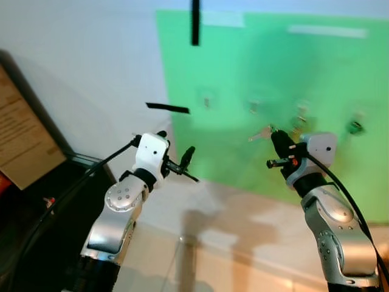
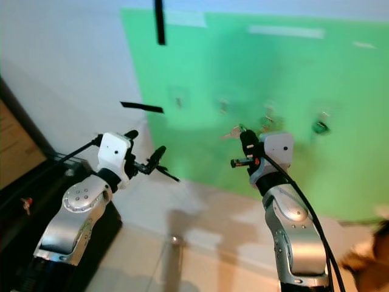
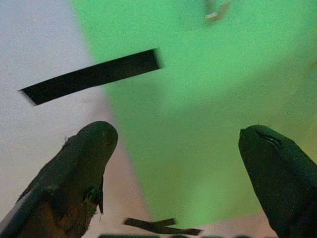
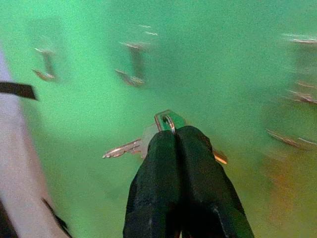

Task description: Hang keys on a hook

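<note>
A green board [image 1: 255, 73] hangs on the white wall, with small hooks in a row: one hook [image 1: 206, 101] at the left, another hook [image 1: 254, 107] beside it. My right gripper [image 1: 277, 137] is raised in front of the board, shut on a bunch of keys [image 4: 143, 144]; a silver key [image 1: 260, 134] sticks out to the left of the fingertips, below the second hook. Other keys [image 1: 299, 121] and a green tag [image 1: 355, 127] hang further right. My left gripper [image 1: 189, 163] is open and empty, held up near the board's left edge.
Black tape strips [image 1: 168, 108] mark the wall by the board's left edge, one vertical strip [image 1: 195, 22] at the top. A dark cabinet [image 1: 36, 207] with a brown board [image 1: 21, 137] leaning on it stands at the left. Pale floor tiles [image 1: 200, 255] lie below.
</note>
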Controlling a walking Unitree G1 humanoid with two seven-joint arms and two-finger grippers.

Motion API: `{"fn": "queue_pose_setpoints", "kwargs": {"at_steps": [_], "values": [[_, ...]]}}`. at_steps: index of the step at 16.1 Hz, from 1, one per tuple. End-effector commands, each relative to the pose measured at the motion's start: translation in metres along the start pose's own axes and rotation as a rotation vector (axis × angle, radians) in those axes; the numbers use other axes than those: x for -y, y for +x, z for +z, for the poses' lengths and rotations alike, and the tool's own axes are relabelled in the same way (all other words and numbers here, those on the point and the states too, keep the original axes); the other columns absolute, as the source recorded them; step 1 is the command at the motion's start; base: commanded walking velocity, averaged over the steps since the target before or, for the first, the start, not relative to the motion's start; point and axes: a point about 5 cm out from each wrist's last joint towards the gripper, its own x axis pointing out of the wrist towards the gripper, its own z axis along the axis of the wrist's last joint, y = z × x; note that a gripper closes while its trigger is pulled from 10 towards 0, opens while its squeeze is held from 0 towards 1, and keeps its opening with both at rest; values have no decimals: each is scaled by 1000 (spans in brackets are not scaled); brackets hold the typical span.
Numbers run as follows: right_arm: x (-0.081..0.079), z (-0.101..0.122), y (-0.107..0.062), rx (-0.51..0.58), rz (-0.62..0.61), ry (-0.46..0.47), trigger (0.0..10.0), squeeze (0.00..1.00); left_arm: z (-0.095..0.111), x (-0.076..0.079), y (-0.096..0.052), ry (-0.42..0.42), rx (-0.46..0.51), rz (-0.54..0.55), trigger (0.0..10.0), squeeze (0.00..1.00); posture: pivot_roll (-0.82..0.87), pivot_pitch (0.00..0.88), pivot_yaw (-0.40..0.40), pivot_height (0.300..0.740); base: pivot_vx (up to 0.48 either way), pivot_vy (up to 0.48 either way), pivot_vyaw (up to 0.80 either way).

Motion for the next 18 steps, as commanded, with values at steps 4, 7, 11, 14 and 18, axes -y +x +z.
{"fn": "queue_pose_setpoints", "kwargs": {"at_steps": [4,7,11,14,18], "values": [[-14,10,-1,49,174,-3,10000,0,1,0,-2,-2,5,-50,10000,0,-80,0,58,740,0,0,0],[-13,12,-1,48,199,-8,10000,0,2,1,-3,0,6,-82,10000,0,-77,0,53,740,0,0,0],[-10,20,6,74,213,-9,10000,0,10,10,-13,-18,27,-319,10000,0,-67,0,45,740,0,0,0],[-3,23,11,83,170,-7,10000,0,9,13,-16,-14,11,-368,10000,0,-67,0,45,740,0,0,0],[3,29,15,110,136,36,10000,0,12,16,-20,-41,16,-435,10000,0,-62,0,39,740,0,0,0]]}}
